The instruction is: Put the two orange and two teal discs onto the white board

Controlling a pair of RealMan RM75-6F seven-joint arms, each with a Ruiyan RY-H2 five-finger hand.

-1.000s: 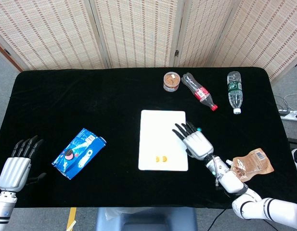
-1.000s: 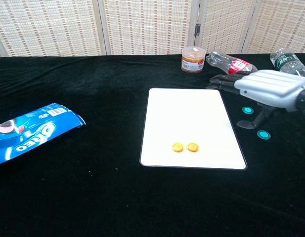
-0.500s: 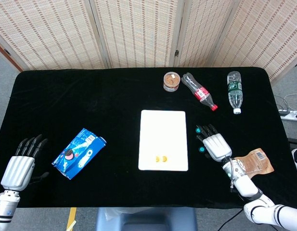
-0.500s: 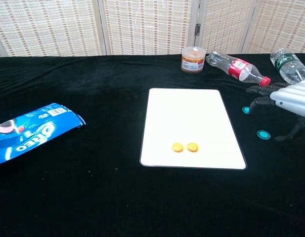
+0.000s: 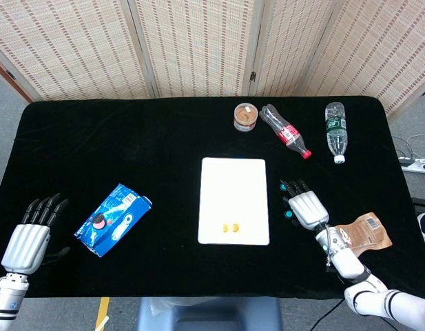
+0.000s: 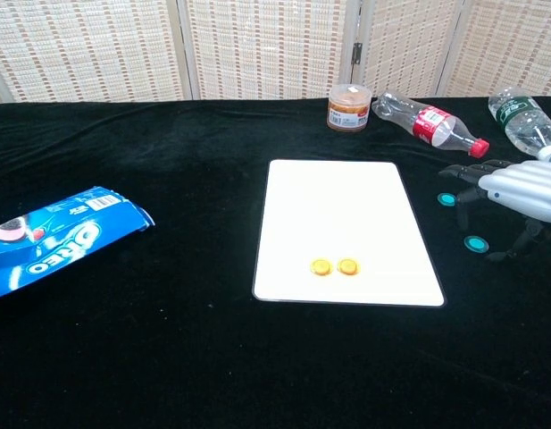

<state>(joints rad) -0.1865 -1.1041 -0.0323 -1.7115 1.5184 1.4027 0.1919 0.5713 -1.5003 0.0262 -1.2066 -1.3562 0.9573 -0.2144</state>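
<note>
Right hand over the teal discs beside the board, left hand idle at the near left corner.

Head view: the flat white rectangular board (image 5: 233,201) lies mid-table on the black cloth-covered table (image 5: 150,138), with two small orange discs (image 5: 231,227) side by side near its near edge. The right hand (image 5: 306,206) hovers just off the board's right edge, fingers spread and holding nothing, with the two small teal discs (image 5: 287,200) showing at its fingertips. The left hand (image 5: 29,238), fingers apart and empty, sits at the table's near left corner beside a blue Oreo biscuit packet (image 5: 111,218). Chest view: the right hand (image 6: 518,191) arches open above the table, one teal disc (image 6: 447,199) by its fingertips and the other (image 6: 475,243) beneath the hand; both lie on the cloth, off the board (image 6: 346,206).
</note>
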